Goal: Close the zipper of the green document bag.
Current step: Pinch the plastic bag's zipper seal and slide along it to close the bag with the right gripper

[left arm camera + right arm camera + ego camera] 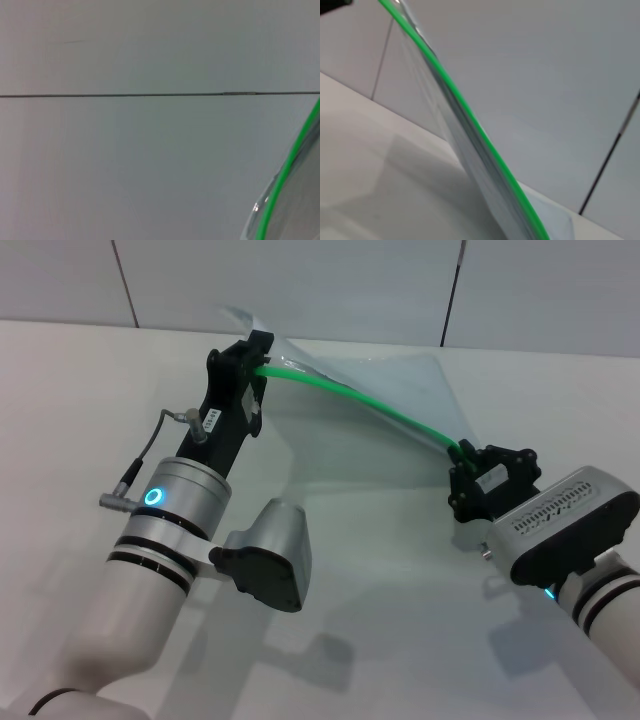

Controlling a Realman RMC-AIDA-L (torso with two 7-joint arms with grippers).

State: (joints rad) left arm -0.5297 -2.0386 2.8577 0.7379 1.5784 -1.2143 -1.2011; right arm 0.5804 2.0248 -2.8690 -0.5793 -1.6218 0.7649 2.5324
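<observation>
Left gripper (256,362): was clamped on the far-left end of the zipper (360,397), raised above the table (90,400).
Right gripper (467,462): was pinched on the zipper's right end, lower and nearer.
Green document bag (400,375): hung stretched between both grippers, green edge sagging toward the right one.
Head view only: both grippers.
Wrist views: the green strip (280,185) (465,115), clear bag film (485,185) and the wall (150,50), in the right one also the table and a black gripper tip; slider not discernible.

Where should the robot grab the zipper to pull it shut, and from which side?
Probably at the zipper's end by the right gripper, coming from the robot's right along the strip. The green document bag hangs off the table between both grippers, so the green edge is taut there. The left gripper holds the other end. No slider shows.
</observation>
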